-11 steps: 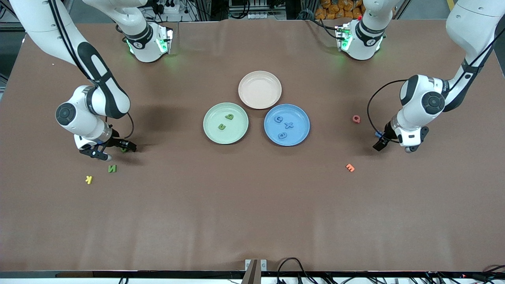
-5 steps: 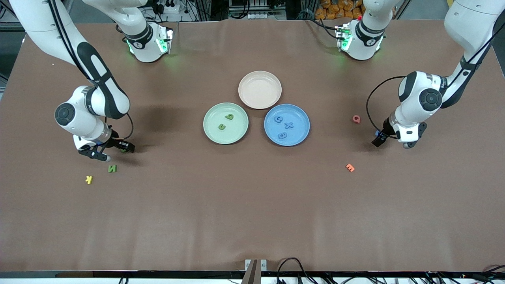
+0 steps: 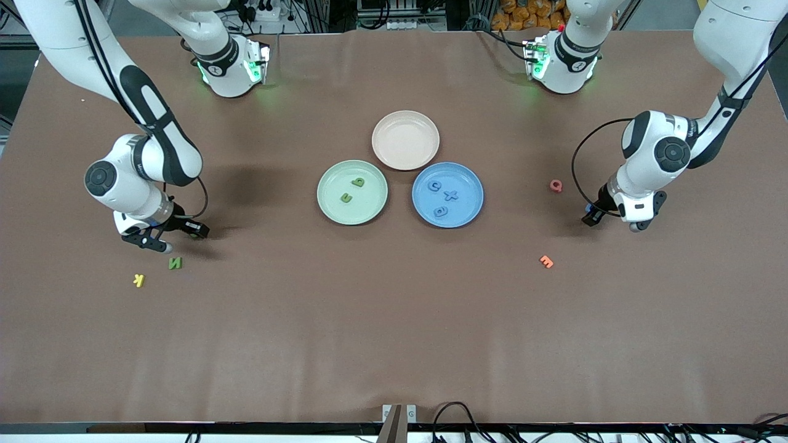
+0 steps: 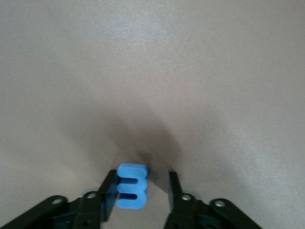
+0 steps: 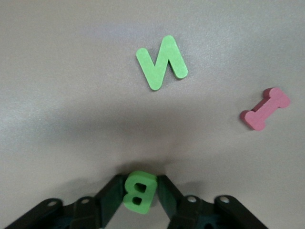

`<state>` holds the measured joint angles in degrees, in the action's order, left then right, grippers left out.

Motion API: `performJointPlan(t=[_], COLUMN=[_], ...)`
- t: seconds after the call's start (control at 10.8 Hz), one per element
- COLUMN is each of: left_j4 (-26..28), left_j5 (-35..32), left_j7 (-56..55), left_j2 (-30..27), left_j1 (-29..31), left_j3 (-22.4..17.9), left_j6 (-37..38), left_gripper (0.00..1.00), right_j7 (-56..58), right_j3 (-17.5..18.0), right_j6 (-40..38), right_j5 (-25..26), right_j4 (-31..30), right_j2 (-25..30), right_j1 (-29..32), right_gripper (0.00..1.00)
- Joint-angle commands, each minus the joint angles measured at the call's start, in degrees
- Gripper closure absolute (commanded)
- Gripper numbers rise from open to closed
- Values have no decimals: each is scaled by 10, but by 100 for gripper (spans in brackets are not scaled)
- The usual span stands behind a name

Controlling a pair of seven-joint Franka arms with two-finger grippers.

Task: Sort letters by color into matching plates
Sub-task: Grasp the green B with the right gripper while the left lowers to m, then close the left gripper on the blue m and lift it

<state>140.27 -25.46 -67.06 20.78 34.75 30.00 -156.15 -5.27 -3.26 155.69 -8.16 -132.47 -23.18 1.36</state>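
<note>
- Since a second ago: the left tool (image 4: 142,179) has drawn a little away from the front camera and settled low at the bench (image 3: 394,344). The right tool (image 5: 141,183) has barely shifted, and its jaws have narrowed.
- Landmark: the pale green plate (image 3: 326,212). It is round, shallow and matte.
- Done: two green letters (image 3: 358,181) lie in the green plate. The blue plate (image 3: 474,206) sits just beside it toward the left arm's end and holds three blue letters (image 3: 451,195).
- In hand: the right tool is well off from the green plate toward the right arm's end. It is clamped on the green B (image 5: 139,193), with both fingers against its sides.
- The left tool is well off toward the left arm's end. It straddles the last blue letter (image 4: 131,187): one finger touches it and a gap shows at the other, so it is not yet gripped.
- Left to do, by my reckoning: carry both letters in, then fetch the green N (image 3: 175,263). It lies flat, nearer the front camera than the green plate and toward the right arm's end.
- Materials: the letters are chunky and foam-like, with soft square edges and a dull finish. The bench covering is brown, smooth and faintly creased.
- Not for sorting: the yellow K (image 3: 139,280), the pink bone-shaped piece (image 5: 265,109), the red Q (image 3: 556,186), the orange E (image 3: 546,261) and the beige plate (image 3: 406,140).
</note>
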Motion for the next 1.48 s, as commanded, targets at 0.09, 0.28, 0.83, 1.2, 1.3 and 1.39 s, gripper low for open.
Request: performJointPlan(t=[0.09, 0.28, 0.83, 1.2, 1.3, 1.39], left_j4=[14, 11, 3, -2, -5, -10], left_j5=[-30, -30, -51, -50, -50, -50], left_j7=[-17, -17, -18, -19, -35, -54], left_j2=[-9, -10, -13, -14, -14, -14], left_j1=[13, 13, -11, -21, -21, -21], left_j3=[2, 2, 13, 41, 55, 72], left_j6=[-6, -6, -2, 0, 1, 4], left_gripper=[100, 100, 100, 100, 100, 100], right_j7=[2, 3, 4, 4, 4, 4], right_j3=[0, 0, -1, -2, -2, -2], right_j6=[8, 8, 6, 1, 0, -3], right_j5=[-7, -7, -7, -7, -7, -7], right_j4=[5, 5, 7, 13, 13, 14], right_j2=[-16, -16, -6, 3, 7, 8], right_j1=[0, 1, -1, -4, -4, -4], right_gripper=[69, 70, 84, 87, 87, 88])
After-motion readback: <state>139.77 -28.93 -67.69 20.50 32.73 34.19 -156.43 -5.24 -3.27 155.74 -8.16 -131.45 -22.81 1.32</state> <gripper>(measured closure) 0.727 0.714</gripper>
